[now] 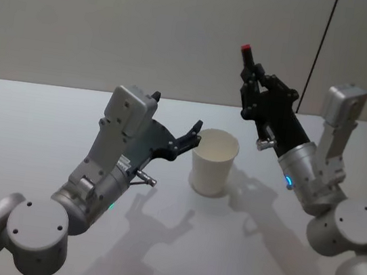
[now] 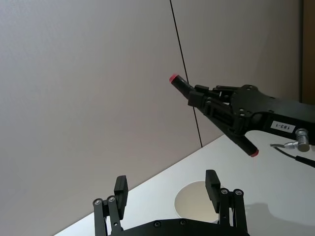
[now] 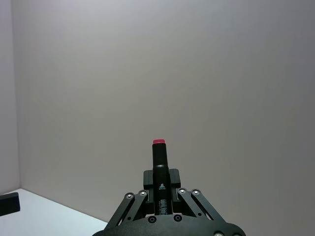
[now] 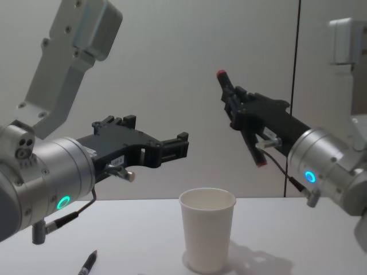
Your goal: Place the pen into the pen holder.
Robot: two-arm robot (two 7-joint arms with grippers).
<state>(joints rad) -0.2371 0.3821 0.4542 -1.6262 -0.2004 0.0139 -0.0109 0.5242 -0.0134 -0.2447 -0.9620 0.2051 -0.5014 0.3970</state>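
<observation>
Nearest to the robot, in the chest view, a small dark object (image 4: 87, 263) lies on the white table (image 4: 132, 240) at the left side. It seems to be a second pen, but little of it is visible.

Farther forward stands the pen holder (image 1: 212, 165), a white paper cup, upright on the table with nothing inside it. The left gripper (image 1: 190, 137) hovers at the left side of the cup, and its two fingers (image 2: 212, 183) are spread apart and hold nothing. From the head view one fingertip appears just at the rim, but the chest view shows the gripper higher than the rim and a little to the left, so it is not touching.

Beyond the cup and to its right, the right gripper (image 4: 232, 94) is raised well above the table. Its fingers are closed on the pen (image 4: 256, 152) – a black pen with a red end on each side. The pen is tilted, with its upper end (the one farther from the robot) pointing toward the plain wall (image 1: 83, 21) behind. The lower red end hangs above the cup and to its right – not inside it.
</observation>
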